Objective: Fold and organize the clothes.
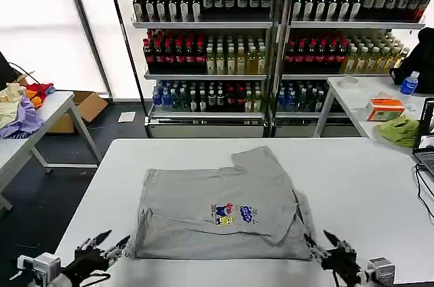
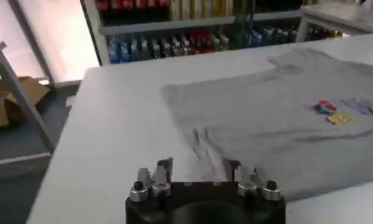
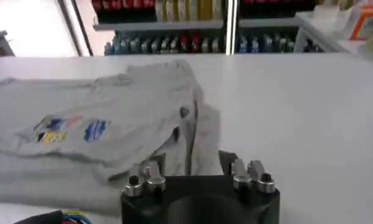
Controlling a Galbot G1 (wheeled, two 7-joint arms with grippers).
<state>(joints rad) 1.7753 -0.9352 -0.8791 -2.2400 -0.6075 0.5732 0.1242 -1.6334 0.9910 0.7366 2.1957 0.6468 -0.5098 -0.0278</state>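
One light grey T-shirt [image 1: 224,209] lies partly folded in the lower centre of the head view, on the white tabletop [image 1: 366,185], its chest print [image 1: 234,214] facing up and one side already laid over the body. The left tool [image 1: 105,246] sits at the lower left of the frame, just off the shirt's near corner, fingers spread and holding nothing. The right tool [image 1: 325,245] sits at the lower right by the opposite near corner, likewise spread and empty. Flanking the hem like this likely sets both up to pinch the far corners for the next fold.
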